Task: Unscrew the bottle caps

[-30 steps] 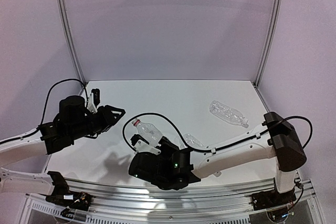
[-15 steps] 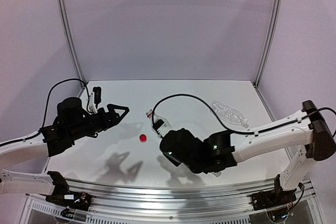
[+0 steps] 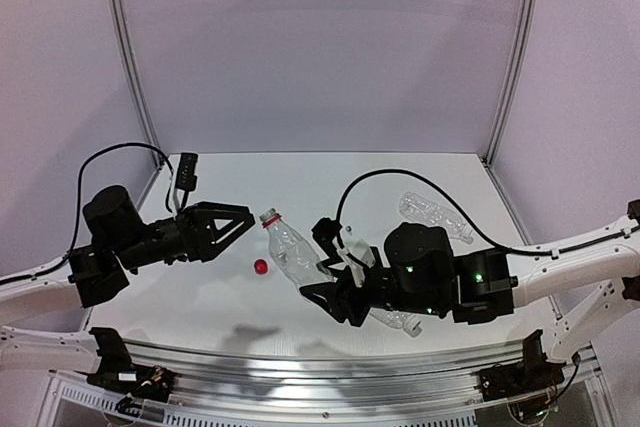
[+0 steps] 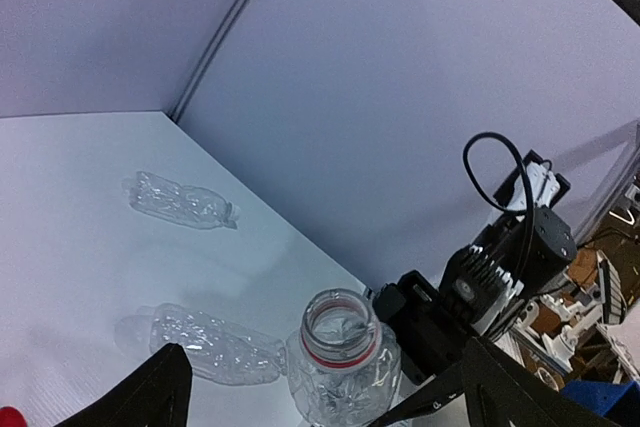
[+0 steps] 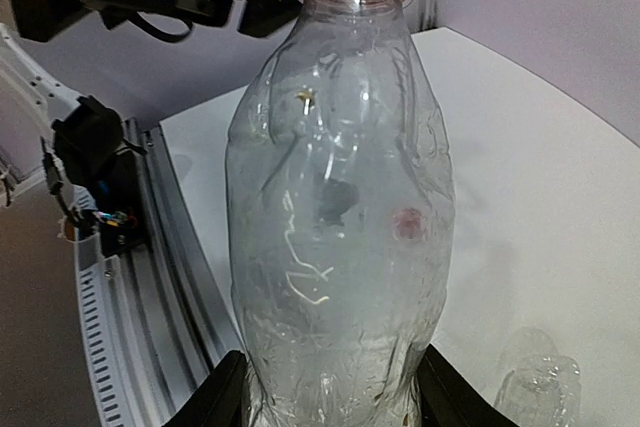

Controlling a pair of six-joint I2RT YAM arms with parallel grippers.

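My right gripper (image 3: 322,267) (image 5: 335,399) is shut on the lower body of a clear crumpled bottle (image 3: 292,249) (image 5: 338,207) and holds it tilted above the table. The bottle's mouth (image 4: 340,325) is uncapped, with a red ring round the neck. My left gripper (image 3: 243,224) (image 4: 325,379) is open and empty, its fingers (image 4: 160,392) spread on either side of that neck without touching it. A red bottle cap (image 3: 260,267) (image 4: 5,417) lies loose on the white table below the neck.
A second clear bottle (image 3: 435,215) (image 4: 180,200) lies at the back right of the table. A third (image 3: 392,319) (image 4: 205,342) (image 5: 540,387) lies under the right arm. The metal rail (image 3: 300,387) runs along the near edge.
My left gripper is still open. The red cap is still on the table below the bottle. The right arm kept the bottle in about the same place, its neck still toward the left gripper.
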